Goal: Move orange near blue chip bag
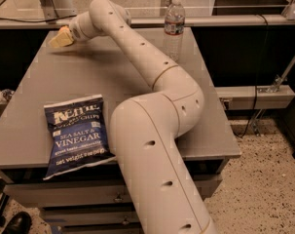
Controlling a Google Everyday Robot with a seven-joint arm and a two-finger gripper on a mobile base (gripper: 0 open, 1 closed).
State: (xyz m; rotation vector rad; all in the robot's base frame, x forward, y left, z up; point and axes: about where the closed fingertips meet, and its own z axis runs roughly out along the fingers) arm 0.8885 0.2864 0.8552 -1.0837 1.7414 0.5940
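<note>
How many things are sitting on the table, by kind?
Chip bags: 1, the blue chip bag, near edge.
Water bottles: 1, the water bottle, far edge.
Oranges: 1, the orange, far left corner.
Total: 3.
The gripper is at the far left corner of the table.

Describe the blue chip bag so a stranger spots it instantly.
On the grey table, look at the front-left corner, far from the pincer at the back-left. The blue chip bag lies flat there, dark with white lettering, unlike the clear upright water bottle.

Yellowish jaws at far-left of grey table (64, 82); blue chip bag (76, 135), white lettering.
</note>
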